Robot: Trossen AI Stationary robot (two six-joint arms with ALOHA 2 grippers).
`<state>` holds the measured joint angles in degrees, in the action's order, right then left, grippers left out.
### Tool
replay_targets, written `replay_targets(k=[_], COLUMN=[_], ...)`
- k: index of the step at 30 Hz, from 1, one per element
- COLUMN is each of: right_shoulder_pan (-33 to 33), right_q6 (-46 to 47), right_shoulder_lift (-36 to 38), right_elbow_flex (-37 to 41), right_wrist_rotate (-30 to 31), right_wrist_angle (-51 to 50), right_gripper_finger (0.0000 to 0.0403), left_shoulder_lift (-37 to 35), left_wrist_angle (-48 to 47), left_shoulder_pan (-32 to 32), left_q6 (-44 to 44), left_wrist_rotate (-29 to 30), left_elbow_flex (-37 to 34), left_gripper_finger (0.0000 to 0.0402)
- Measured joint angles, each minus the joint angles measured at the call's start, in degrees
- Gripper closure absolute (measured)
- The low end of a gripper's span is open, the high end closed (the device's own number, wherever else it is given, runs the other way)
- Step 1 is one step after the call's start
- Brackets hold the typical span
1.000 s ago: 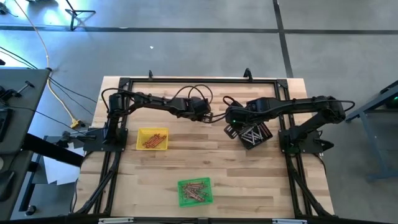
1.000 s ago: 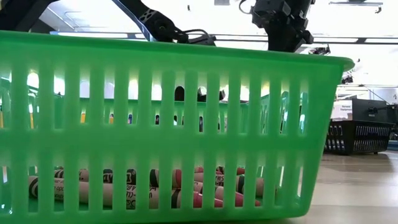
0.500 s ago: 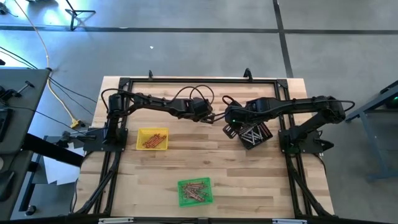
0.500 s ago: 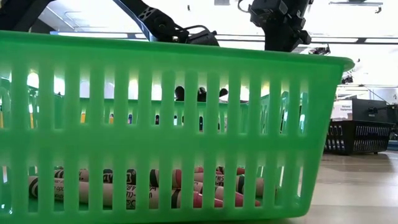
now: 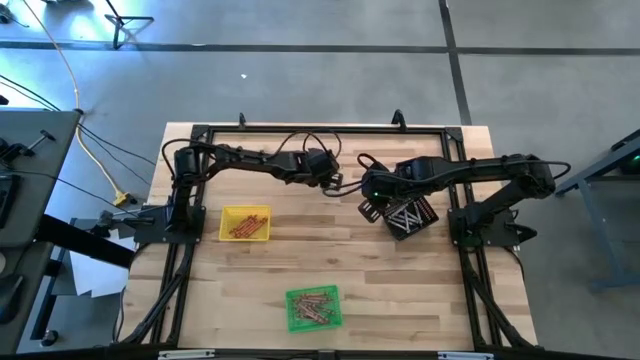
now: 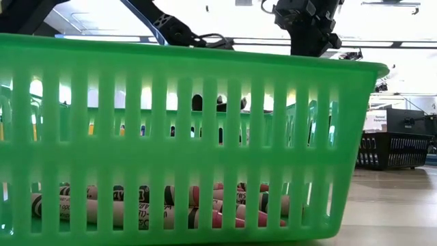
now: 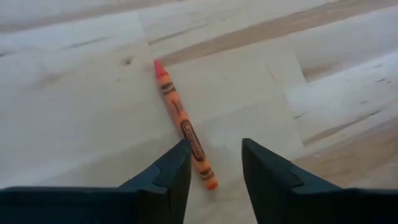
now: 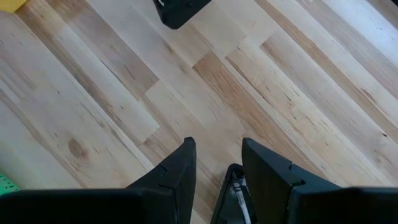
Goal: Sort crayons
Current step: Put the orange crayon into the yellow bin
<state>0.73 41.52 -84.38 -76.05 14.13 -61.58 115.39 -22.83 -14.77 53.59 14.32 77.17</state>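
Note:
One reddish-orange crayon (image 7: 183, 124) lies flat on the bare wood. My left gripper (image 7: 214, 168) is open above it, and the crayon's near end sits in the gap between the fingertips, untouched as far as I can see. In the high view my left gripper (image 5: 326, 172) is at the table's far middle. My right gripper (image 5: 368, 188) is just to its right, at the black tray's (image 5: 408, 216) edge. It is open (image 8: 217, 165), with a dark thing with a pale stick (image 8: 233, 190) below the gap. Several crayons (image 6: 171, 212) lie in the green tray (image 6: 191, 137).
The yellow tray (image 5: 245, 223) with brownish crayons stands at the left. The green tray (image 5: 313, 307) stands near the front edge and fills the low view. The black tray holds pale crayons. Bare wood lies between the trays. The other arm's gripper (image 8: 180, 9) shows in the right wrist view.
My left gripper has drawn back a little toward the table's far edge. My right gripper has kept its place by the black tray.

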Motion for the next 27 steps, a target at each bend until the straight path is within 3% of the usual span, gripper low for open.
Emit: replay_targets(k=[7,15,21,27], right_shoulder_pan=[0.0,0.0,0.0,0.0], right_q6=[0.0,0.0,0.0,0.0], right_shoulder_lift=[0.0,0.0,0.0,0.0], right_elbow_flex=[0.0,0.0,0.0,0.0], right_wrist_rotate=[0.0,0.0,0.0,0.0], right_wrist_angle=[0.0,0.1,0.2,0.2], right_gripper_finger=[0.0279,0.0279,0.0279,0.0279], left_shoulder_lift=[2.2,5.0,5.2,7.3], left_wrist_angle=[0.3,3.5,-0.4,-2.6], left_shoulder_pan=[-1.0,-1.0,-1.0,-1.6], left_q6=[-1.8,-1.4,-3.2,-7.8], left_wrist_rotate=[0.1,-2.1,3.0,3.0], left_elbow_flex=[0.0,0.2,0.3,0.5], left_gripper_finger=[0.0298,0.0298,0.0318,0.0352])
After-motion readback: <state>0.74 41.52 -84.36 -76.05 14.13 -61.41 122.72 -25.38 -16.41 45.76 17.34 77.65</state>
